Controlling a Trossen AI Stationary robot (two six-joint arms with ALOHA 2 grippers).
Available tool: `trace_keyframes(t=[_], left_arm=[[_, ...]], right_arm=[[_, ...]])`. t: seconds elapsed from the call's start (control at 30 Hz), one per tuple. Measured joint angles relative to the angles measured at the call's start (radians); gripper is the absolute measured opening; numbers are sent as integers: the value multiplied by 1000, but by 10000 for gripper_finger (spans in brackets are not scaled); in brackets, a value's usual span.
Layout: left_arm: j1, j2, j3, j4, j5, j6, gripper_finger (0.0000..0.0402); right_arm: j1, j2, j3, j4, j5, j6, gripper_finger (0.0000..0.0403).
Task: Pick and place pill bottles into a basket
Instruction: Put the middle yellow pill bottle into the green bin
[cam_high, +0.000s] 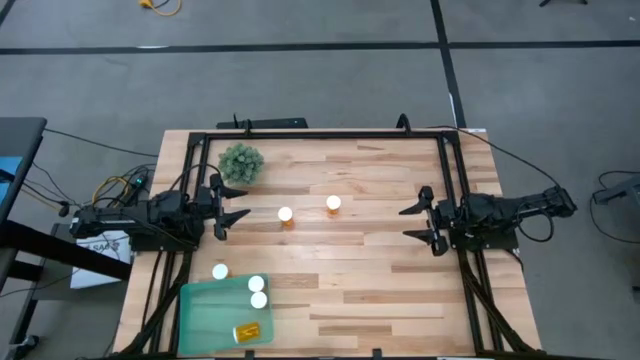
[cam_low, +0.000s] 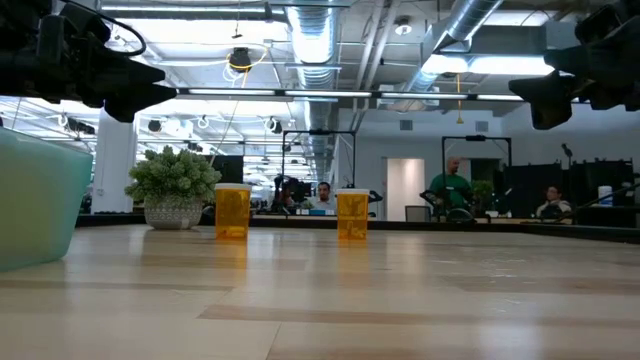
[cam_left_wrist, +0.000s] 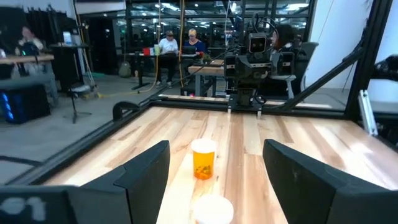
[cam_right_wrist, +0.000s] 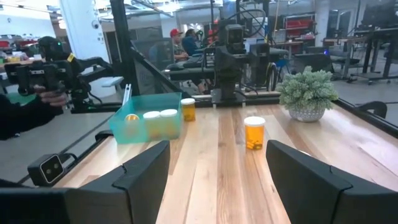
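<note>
Both grippers, left gripper (cam_high: 243, 203) and right gripper (cam_high: 404, 222), gape empty.

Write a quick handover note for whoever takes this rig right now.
Left end effector open and empty at the table's left edge; right end effector open and empty at the right edge.
Basket at the front left holds three pill bottles: two upright, one on its side.
Left to do: two bottles mid-table and one just outside the basket.
</note>
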Motion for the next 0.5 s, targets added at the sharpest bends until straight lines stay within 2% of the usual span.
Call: trace_keyframes(t=[0.17,0.33,0.5], left_arm=[[0,0,0,11,24,-87,249],[1,4,18,8,28,-97,248],[0,110,115,-71,-19,-76,238]], right_arm=[[0,0,0,0,0,0,260],[0,0,0,0,0,0,260],[0,0,0,0,0,0,260]])
